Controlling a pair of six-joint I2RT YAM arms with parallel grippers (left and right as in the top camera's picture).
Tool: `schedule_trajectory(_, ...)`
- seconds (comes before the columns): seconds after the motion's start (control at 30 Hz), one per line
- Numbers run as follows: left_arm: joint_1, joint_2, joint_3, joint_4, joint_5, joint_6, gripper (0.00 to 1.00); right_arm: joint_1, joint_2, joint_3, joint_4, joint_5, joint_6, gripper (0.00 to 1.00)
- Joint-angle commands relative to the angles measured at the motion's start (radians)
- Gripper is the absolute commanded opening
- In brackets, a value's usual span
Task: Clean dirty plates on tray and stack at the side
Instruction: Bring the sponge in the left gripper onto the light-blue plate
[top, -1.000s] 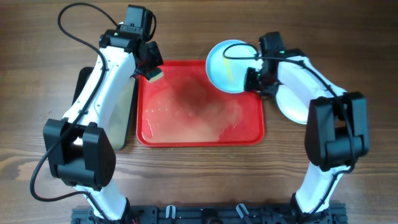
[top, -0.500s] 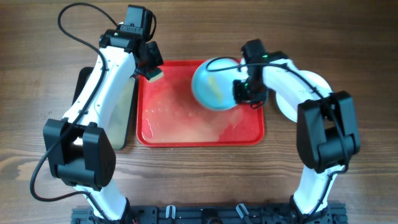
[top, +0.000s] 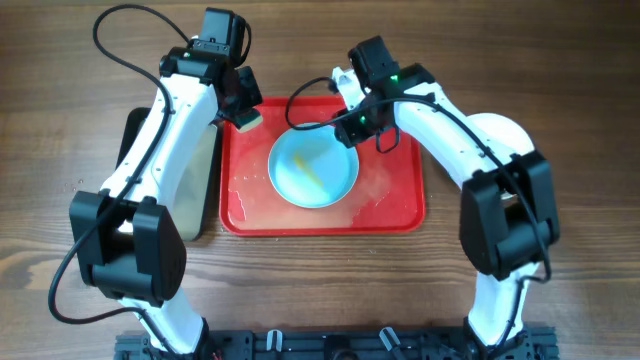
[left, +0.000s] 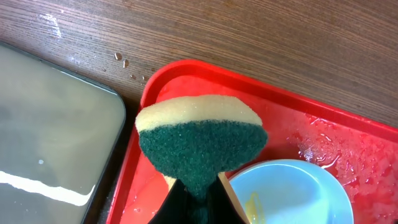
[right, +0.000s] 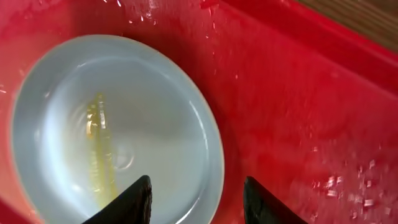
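Plate (top: 312, 168) with yellow smear lies on red tray (top: 250, 200), right pincer (right: 199, 202) spread above.

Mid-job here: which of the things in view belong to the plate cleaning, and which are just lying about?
Belongs to the job:
- smeared plate, lying on the red tray
- sponge, held in the left gripper
- white plate on the table at the right side

Just lying about:
- black tray left of the red tray
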Motion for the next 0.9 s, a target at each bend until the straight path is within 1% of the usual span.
schedule_trajectory(0.0,0.006,0.011,0.015,0.003,0.005,-0.002,0.04,0.005,0.105,0.008,0.008,0.016,-0.126,0.48)
schedule_trajectory(0.1,0.006,0.011,0.015,0.003,0.005,-0.002,0.04,0.005,0.131,0.008,0.003,0.009,-0.140,0.46)
schedule_trajectory(0.13,0.006,0.011,0.015,0.003,0.005,-0.002,0.04,0.005,0.132,0.008,-0.003,0.010,-0.135,0.38)
schedule_trajectory(0.17,0.006,0.011,0.015,0.003,0.005,-0.002,0.04,0.005,0.132,0.008,-0.009,0.010,-0.127,0.15)
schedule_trajectory(0.2,0.006,0.011,0.015,0.003,0.005,-0.003,0.04,0.005,0.132,0.008,-0.014,0.016,-0.100,0.04)
schedule_trajectory(0.3,0.005,0.011,0.015,0.003,0.006,-0.003,0.04,0.005,0.132,0.011,-0.057,0.106,0.159,0.04)
schedule_trajectory(0.37,0.005,0.012,0.013,0.003,0.006,-0.003,0.04,0.005,0.132,0.016,-0.118,0.154,0.362,0.04)
schedule_trajectory(0.4,0.005,0.014,0.012,0.003,0.006,-0.003,0.04,0.002,0.132,0.017,-0.135,0.135,0.439,0.04)
schedule_trajectory(0.43,0.004,0.018,0.010,0.003,0.006,-0.003,0.04,-0.003,0.132,0.017,-0.127,0.077,0.468,0.04)
schedule_trajectory(0.47,0.004,0.024,0.005,0.003,0.006,-0.003,0.04,-0.011,0.132,0.016,-0.092,-0.037,0.489,0.04)
schedule_trajectory(0.53,0.004,0.041,-0.014,0.008,0.022,-0.003,0.04,-0.011,0.142,0.012,0.000,-0.150,0.553,0.04)
schedule_trajectory(0.6,0.004,0.056,-0.034,0.011,0.043,-0.003,0.04,-0.003,0.155,-0.003,0.067,-0.145,0.626,0.04)
schedule_trajectory(0.67,0.004,0.077,-0.051,0.010,0.043,-0.003,0.04,0.005,0.178,-0.028,0.104,-0.140,0.653,0.04)
schedule_trajectory(0.77,0.003,0.092,-0.053,0.022,0.043,-0.003,0.04,0.003,0.190,-0.040,0.115,-0.142,0.659,0.04)
schedule_trajectory(0.87,-0.006,0.094,-0.053,0.065,0.084,0.009,0.04,0.003,0.190,-0.040,0.120,-0.163,0.630,0.04)
